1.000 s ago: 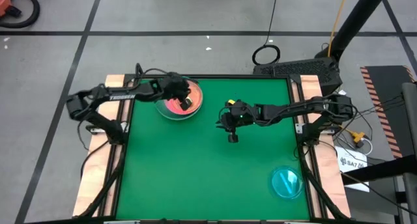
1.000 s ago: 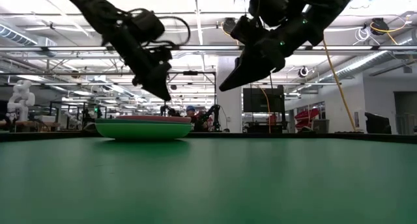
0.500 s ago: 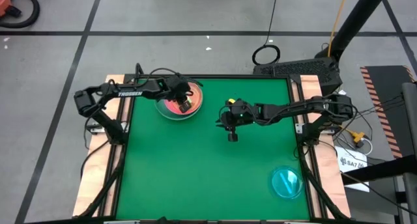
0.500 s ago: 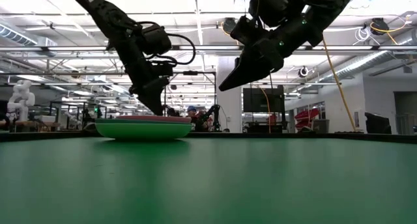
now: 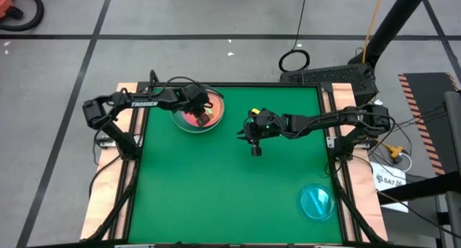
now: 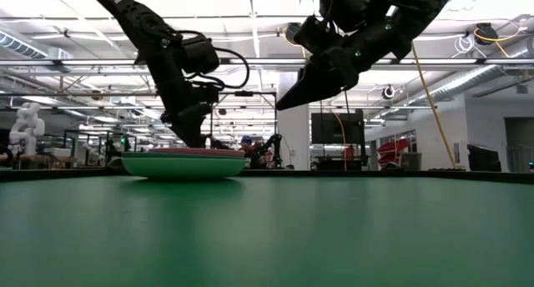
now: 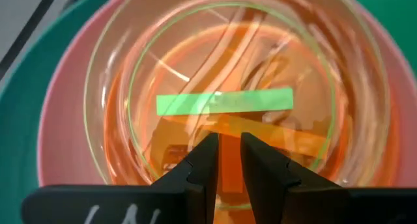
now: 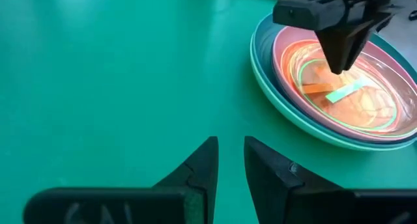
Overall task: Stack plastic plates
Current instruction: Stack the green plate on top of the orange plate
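A stack of plastic plates (image 5: 186,119) sits near the table's far left. A light green plate (image 6: 183,165) is at the bottom, with a grey-teal rim (image 8: 268,87) and a pink plate (image 7: 58,120) above it. Small translucent amber and green plates (image 7: 140,68) lie on top. My left gripper (image 7: 228,149) is slightly open and points down into the stack's middle (image 5: 204,117). My right gripper (image 5: 256,148) is slightly open and hovers high over the table's middle (image 6: 282,106). A cyan plate (image 5: 317,202) lies alone near the right near corner. My left gripper comes at the top translucent plate's middle (image 7: 225,123) from above with slightly open fingers pointing down (image 8: 339,64). Its tips sit at about the height of the stack's rim (image 6: 196,145). I cannot tell whether they touch the plate.
The green table mat (image 5: 216,190) lies bare between the stack and the cyan plate. Wooden boards (image 5: 108,197) and a frame run along both sides. In the low view the room behind the table shows shelves and equipment.
My left gripper has come down toward the stack's middle and shifted slightly toward the table's left. Its fingers now point more steeply down. The right gripper has barely moved.
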Controlling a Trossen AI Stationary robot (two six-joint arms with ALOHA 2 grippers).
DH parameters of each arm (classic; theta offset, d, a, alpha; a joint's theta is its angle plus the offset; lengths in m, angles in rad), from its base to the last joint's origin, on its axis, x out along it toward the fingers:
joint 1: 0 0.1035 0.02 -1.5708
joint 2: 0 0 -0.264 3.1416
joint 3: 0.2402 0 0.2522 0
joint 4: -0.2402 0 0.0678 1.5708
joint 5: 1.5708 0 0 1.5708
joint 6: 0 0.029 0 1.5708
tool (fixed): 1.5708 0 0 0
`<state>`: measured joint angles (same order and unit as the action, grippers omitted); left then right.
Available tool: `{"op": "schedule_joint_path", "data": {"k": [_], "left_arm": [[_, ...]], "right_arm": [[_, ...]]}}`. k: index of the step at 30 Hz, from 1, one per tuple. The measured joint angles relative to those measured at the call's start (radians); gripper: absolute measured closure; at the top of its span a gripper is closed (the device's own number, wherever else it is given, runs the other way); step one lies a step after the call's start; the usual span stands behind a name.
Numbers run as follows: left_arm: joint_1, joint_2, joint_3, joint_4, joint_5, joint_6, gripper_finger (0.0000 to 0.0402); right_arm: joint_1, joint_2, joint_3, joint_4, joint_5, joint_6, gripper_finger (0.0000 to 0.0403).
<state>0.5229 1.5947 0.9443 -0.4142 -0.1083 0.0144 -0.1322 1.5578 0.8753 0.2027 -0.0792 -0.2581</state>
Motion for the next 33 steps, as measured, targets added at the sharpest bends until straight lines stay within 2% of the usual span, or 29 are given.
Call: {"op": "schedule_joint_path", "data": {"k": [26, 33], "left_arm": [[-0.008, -0.019, 0.0, -0.242, -0.007, -0.046, 0.0328], [-0.006, -0.027, 0.027, -0.135, -0.008, -0.01, 0.0328]], "right_arm": [[-0.005, 0.0, 0.0, 0.01, 0.0, -0.017, 0.0335], [-0.008, 0.0, 0.0, 0.017, 0.001, -0.023, 0.0335]]}}
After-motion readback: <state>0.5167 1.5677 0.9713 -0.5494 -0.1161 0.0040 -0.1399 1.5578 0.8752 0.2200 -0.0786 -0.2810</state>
